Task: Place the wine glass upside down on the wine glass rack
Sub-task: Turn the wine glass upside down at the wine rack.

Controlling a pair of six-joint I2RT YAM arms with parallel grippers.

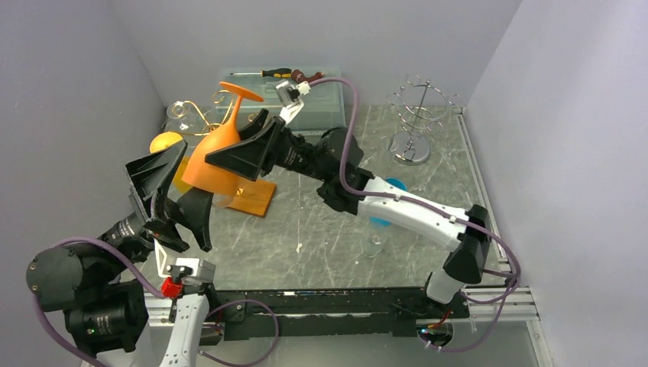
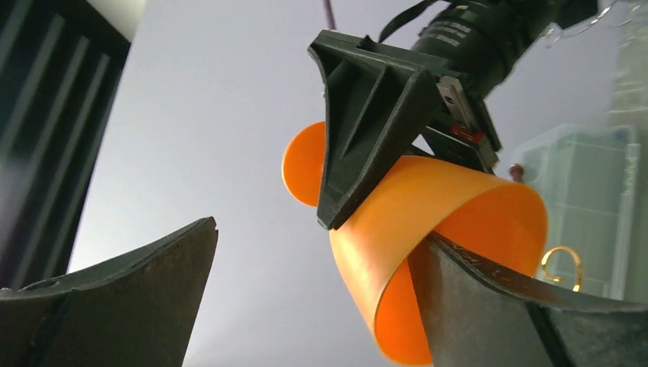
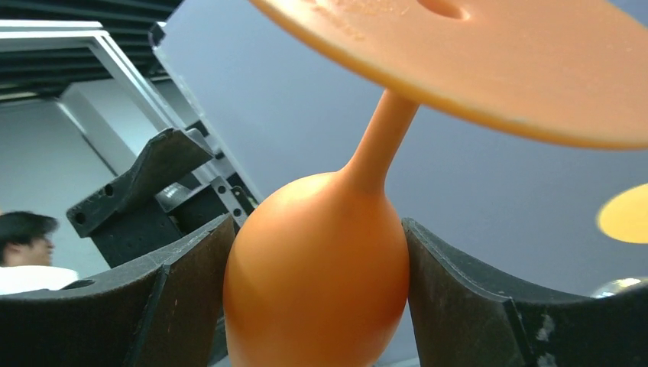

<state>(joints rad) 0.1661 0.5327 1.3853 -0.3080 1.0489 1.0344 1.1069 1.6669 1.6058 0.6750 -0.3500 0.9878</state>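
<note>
The right arm (image 1: 413, 210) reaches far across to the left side, bent at the elbow. Its hand (image 3: 315, 260) squeezes the round part of the orange wine glass (image 1: 212, 162), one finger on each side. The left arm (image 1: 115, 245) is folded high. Its hand (image 2: 317, 237) points up, fingers spread wide.

Smooth glossy plastic wine glass (image 3: 317, 267)
</note>
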